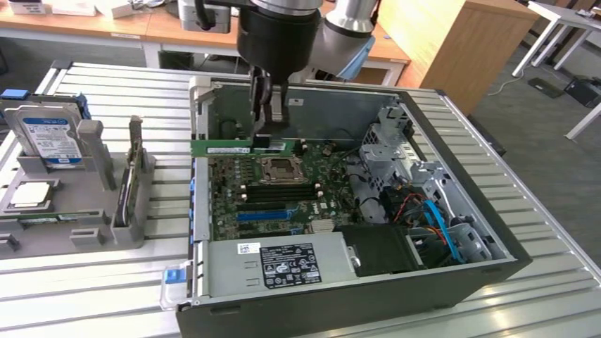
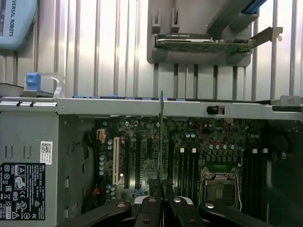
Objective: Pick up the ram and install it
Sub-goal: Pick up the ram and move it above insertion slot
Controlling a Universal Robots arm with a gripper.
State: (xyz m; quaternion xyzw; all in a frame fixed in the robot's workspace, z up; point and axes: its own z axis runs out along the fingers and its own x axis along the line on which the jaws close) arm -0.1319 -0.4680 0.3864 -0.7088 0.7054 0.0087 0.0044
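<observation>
The ram (image 1: 224, 147) is a slim green circuit-board strip, held level above the motherboard (image 1: 281, 197) inside the open computer case (image 1: 469, 211). My gripper (image 1: 267, 135) comes down from above and is shut on the strip near its end at the exterior view's right. The strip hangs high over the board, on the exterior view's near side of the processor socket (image 1: 280, 169). In the wrist view the ram (image 2: 161, 137) appears edge-on as a thin line rising from between my fingertips, where my gripper (image 2: 161, 185) pinches it. Dark memory slots (image 1: 281, 190) lie beyond the socket.
A grey holder (image 1: 66, 225) at the exterior view's left carries a silver hard drive with a blue label (image 1: 49, 137), an upright card (image 1: 134, 176) and a processor chip (image 1: 28, 196). The power supply (image 1: 281, 264) and drive cage (image 1: 404, 141) crowd the case.
</observation>
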